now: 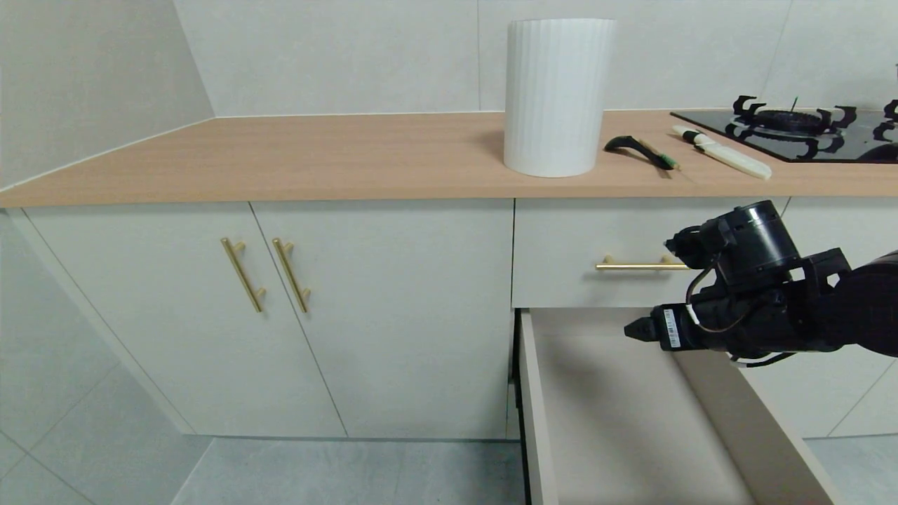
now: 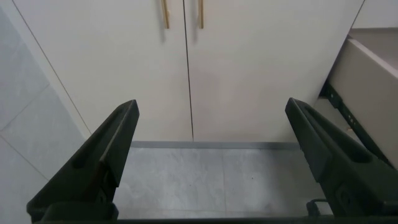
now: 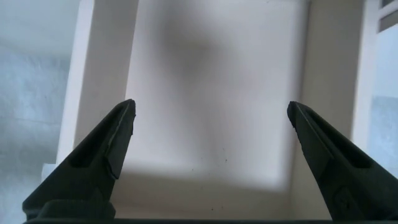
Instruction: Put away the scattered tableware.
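Observation:
On the wooden counter (image 1: pixel 316 158) lie a black-handled utensil with a green tip (image 1: pixel 638 149) and a white knife with a black band (image 1: pixel 722 158), both right of a tall white ribbed container (image 1: pixel 555 98). Below them a drawer (image 1: pixel 531 393) is pulled out and has nothing in it. My right gripper (image 1: pixel 638 330) hangs over this drawer; in the right wrist view it (image 3: pixel 210 106) is open, empty, and faces the drawer's bare floor (image 3: pixel 211 93). My left gripper (image 2: pixel 211 106) is open and empty, low in front of the cabinet doors (image 2: pixel 186 56).
A black gas hob (image 1: pixel 793 130) sits at the counter's right end. A shut drawer with a gold handle (image 1: pixel 635 266) is above the open one. Two cabinet doors with gold handles (image 1: pixel 242 273) stand to the left over a grey tiled floor (image 1: pixel 351 470).

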You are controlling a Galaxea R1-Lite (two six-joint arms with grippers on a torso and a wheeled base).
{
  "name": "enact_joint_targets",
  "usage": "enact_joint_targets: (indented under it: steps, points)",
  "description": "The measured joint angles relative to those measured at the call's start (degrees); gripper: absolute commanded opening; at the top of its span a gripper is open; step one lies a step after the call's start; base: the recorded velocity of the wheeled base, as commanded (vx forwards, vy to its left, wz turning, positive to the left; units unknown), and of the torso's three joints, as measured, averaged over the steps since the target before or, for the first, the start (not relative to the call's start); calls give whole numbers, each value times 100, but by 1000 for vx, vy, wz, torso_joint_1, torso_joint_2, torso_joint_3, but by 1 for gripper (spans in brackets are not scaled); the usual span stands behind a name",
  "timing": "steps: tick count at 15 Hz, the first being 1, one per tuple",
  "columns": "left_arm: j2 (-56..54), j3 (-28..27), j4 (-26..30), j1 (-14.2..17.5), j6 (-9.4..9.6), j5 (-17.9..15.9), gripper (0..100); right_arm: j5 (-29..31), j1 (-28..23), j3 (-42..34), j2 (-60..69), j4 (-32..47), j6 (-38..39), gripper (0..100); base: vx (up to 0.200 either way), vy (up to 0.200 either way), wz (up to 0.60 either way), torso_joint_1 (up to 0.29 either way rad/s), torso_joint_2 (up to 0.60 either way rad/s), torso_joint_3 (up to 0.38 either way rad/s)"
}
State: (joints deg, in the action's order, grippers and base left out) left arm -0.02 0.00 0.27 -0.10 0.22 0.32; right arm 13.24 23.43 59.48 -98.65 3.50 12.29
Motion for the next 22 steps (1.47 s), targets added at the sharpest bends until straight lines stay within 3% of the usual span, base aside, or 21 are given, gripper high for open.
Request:
enact_joint_targets:
  steps: [16, 22]
  points:
    - [0, 0, 0, 0, 2, 0, 100, 143, -9, 2, 17, -115, 2, 100, 0, 0, 0, 165, -457, -295]
    - [0, 0, 0, 0, 0, 0, 100, 149, -9, 94, -78, -867, -57, 100, 0, 0, 0, 66, -147, -87]
